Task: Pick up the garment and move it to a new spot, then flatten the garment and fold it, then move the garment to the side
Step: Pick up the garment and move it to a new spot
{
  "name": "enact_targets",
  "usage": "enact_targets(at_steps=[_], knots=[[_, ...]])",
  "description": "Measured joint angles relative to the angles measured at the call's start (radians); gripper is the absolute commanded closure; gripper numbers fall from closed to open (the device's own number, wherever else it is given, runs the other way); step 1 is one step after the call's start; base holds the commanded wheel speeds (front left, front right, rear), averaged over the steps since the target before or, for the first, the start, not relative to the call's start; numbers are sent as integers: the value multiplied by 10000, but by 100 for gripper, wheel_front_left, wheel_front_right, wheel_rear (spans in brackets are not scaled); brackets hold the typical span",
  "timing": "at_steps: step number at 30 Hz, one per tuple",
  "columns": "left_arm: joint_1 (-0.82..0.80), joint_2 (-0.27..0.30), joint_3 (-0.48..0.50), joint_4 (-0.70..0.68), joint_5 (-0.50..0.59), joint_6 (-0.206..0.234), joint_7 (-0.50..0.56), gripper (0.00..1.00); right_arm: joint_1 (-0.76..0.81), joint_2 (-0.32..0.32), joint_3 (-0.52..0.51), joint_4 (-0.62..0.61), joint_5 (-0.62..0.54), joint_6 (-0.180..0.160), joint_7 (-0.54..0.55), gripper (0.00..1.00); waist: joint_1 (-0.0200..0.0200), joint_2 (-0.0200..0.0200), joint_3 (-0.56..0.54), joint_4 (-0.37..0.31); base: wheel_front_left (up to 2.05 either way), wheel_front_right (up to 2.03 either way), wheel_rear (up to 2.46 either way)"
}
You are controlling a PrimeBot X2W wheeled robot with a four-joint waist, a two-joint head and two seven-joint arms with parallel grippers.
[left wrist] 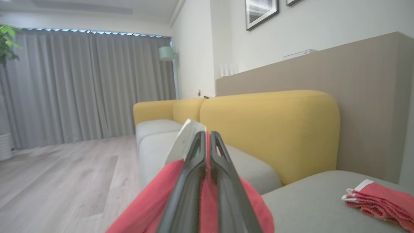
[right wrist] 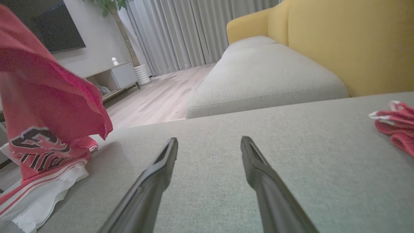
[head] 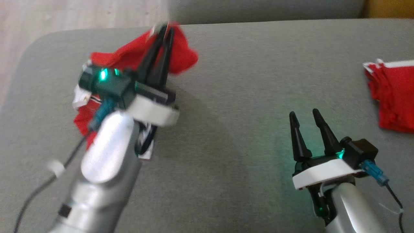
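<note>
Nearest, at about 4 o'clock in the head view, the right claw (head: 304,113) hovers over the grey fabric sofa cushion (head: 226,97). Its two long dark fingers stand apart with nothing between them; the right wrist view shows the same open claw (right wrist: 209,141) low above bare grey cloth.

At about 8 o'clock the pale left forearm rises toward 11 o'clock, where the left claw (head: 166,27) is clamped together on the red jersey garment with white trim and black lettering (head: 181,55). The left wrist view shows the fingers pressed side by side, with red cloth and a white edge pinched at the tips of the claw (left wrist: 207,134). The garment (right wrist: 48,106) hangs from that grip near the cushion's left corner, its white-striped hem resting on the cushion.

Further off, at 3 o'clock, a second red cloth with white edging, folded in a pile (head: 396,94), lies on the same cushion, well apart from both claws.

Beyond are the yellow upholstered sofa back (left wrist: 268,129), the pale wooden floor (left wrist: 64,178) and the grey pleated curtains (left wrist: 81,84).
</note>
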Motion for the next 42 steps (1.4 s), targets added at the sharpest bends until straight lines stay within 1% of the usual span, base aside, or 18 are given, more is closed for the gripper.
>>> enact_targets(at_steps=[3, 6, 11, 14, 18, 23, 24, 25, 28, 29, 30, 31, 35, 38, 42], knots=[[-846, 176, -46, -667, -46, -92, 568, 100, -11, 0, 226, -75, 209, 0, 2, 0, 1, 0, 69, -452, 0, 0, 0], [-1794, 474, -105, -1083, -38, -125, 1041, 100, -42, 2, 353, -201, 439, 0, 2, 0, 1, 0, 197, -952, 0, 0, 0], [-3287, 754, -382, -1147, -38, -184, 1664, 100, -385, 0, 685, -408, 838, 0, 0, 0, 2, 0, 559, -1814, 0, 0, 0], [-3938, 821, -500, -767, -40, -188, 1839, 100, -620, -2, 897, -525, 1045, 0, 0, 0, 1, 0, 816, -2322, 0, 0, 0], [-4780, 1007, -894, -105, -38, -259, 1847, 100, -684, -2, 1221, -673, 1275, 0, 0, 0, 2, 0, 1191, -2961, 0, 0, 0], [-5689, 1066, -1724, 497, -65, -261, 1557, 100, -759, -6, 1488, -757, 1528, 0, 0, 0, 2, 0, 1568, -3702, 0, 0, 0], [-5689, 1066, -1724, 497, -65, -261, 1557, 100, -759, -6, 1488, -757, 1528, 0, 0, 0, 2, 0, 1568, -3702, 0, 0, 0], [-5943, 1076, -1965, 775, -182, -261, 1417, 100, -870, -2, 1639, -805, 1613, 0, 0, 0, 2, 0, 1691, -3968, 0, 0, 0], [-6218, 1099, -2148, 1436, -439, -261, 1327, 100, -962, -2, 1799, -911, 1682, 0, 0, 0, 2, 0, 1863, -4296, 0, 0, 0], [-6287, 1108, -2383, 1691, -577, -261, 1333, 87, -977, -2, 1839, -924, 1685, 0, 0, 0, 2, 0, 1924, -4377, 0, 0, 0], [-6307, 1108, -2633, 1931, -746, -261, 1340, 4, -994, -2, 1864, -936, 1712, 0, 0, 0, 2, 0, 1990, -4444, 0, 0, 0], [-6301, 1104, -2851, 2180, -884, -261, 1342, 0, -1022, -2, 1893, -947, 1762, 0, 0, 0, 2, 0, 2049, -4499, 0, 0, 0], [-6253, 1103, -3618, 3051, -1348, -261, 1340, 0, -1045, -2, 1941, -982, 1772, 0, 0, 0, 2, 0, 2200, -4634, 0, 0, 0], [-6238, 1122, -4163, 3409, -1605, -261, 1338, 0, -1048, -2, 1916, -978, 1770, 0, 0, 0, 2, 0, 2218, -4596, 0, 0, 0], [-6223, 1237, -4366, 3754, -1871, -263, 1131, 0, -1053, -2, 1776, -959, 1733, 0, 0, 0, 1, 0, 2143, -4406, 0, 0, 0]])
